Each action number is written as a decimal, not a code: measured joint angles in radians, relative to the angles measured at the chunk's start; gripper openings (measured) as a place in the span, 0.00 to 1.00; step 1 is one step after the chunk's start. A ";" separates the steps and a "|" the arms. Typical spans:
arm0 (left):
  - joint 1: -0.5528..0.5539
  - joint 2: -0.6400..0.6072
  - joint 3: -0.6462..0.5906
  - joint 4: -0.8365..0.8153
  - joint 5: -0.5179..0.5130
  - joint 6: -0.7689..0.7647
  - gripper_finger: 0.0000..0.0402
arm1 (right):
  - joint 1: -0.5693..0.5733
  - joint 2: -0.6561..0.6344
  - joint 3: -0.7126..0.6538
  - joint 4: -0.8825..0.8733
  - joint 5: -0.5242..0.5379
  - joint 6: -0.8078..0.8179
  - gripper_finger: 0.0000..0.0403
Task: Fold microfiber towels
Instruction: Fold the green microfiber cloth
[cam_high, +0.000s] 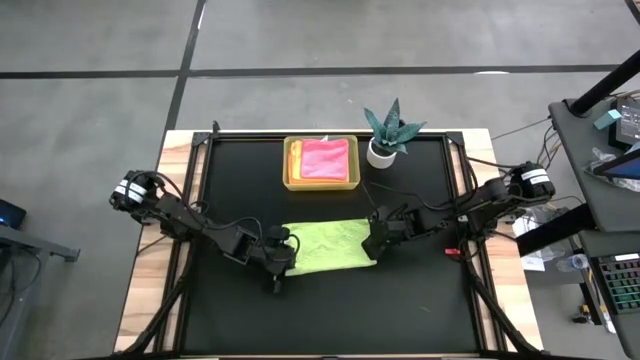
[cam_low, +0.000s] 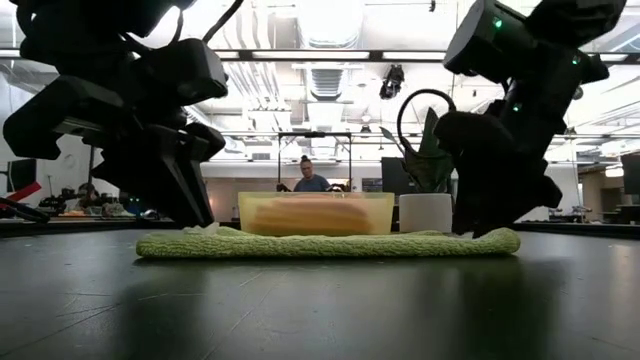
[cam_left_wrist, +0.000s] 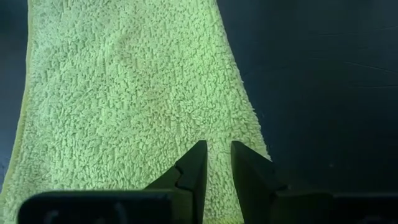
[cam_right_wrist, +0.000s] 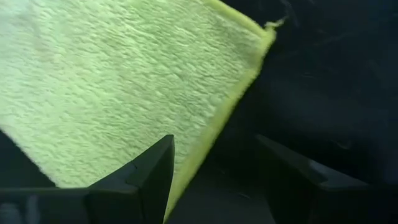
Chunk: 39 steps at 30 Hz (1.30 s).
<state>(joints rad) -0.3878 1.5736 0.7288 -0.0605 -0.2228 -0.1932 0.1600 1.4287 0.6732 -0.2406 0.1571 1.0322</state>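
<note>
In the high view the left gripper (cam_high: 283, 250) is sitting at the left centre of the frame, low over the black mat (cam_high: 240, 180), at the left end of the lime green towel (cam_high: 328, 246). Its own wrist camera is showing the two fingers (cam_left_wrist: 194, 167) lying over the towel's (cam_left_wrist: 130, 93) pile with only a thin sliver of cloth showing between them, so the jaws are standing nearly pressed together (whether any fabric is pinched there cannot be made out).

The lime green towel is lying flat as a wide strip in the middle of the mat, a little below the frame's centre; in the low view it (cam_low: 330, 243) is stretching across the middle between the two arms.

Above it, at the upper centre, the yellow tray (cam_high: 289, 165) is holding a pink towel (cam_high: 326, 158), and a teal plant in a white pot (cam_high: 384, 138) is standing just right of the tray.

At the towel's right end the right gripper (cam_high: 377, 243) is reaching in, its jaws spread wide, one finger (cam_right_wrist: 152, 171) over the towel's (cam_right_wrist: 118, 87) edge and the other over bare mat.
</note>
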 joint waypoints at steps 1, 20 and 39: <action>0.000 0.000 0.000 0.000 -0.002 0.000 0.14 | 0.001 0.000 -0.007 0.021 0.000 0.004 0.51; 0.000 0.001 -0.003 0.000 -0.045 0.000 0.14 | 0.001 0.130 -0.043 0.426 -0.056 -0.048 0.44; -0.014 -0.081 -0.027 -0.194 -0.048 -0.114 0.14 | 0.001 0.010 -0.045 0.256 -0.055 -0.108 0.03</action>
<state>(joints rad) -0.4019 1.4927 0.7020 -0.2541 -0.2705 -0.3070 0.1612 1.4386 0.6287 0.0154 0.1024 0.9237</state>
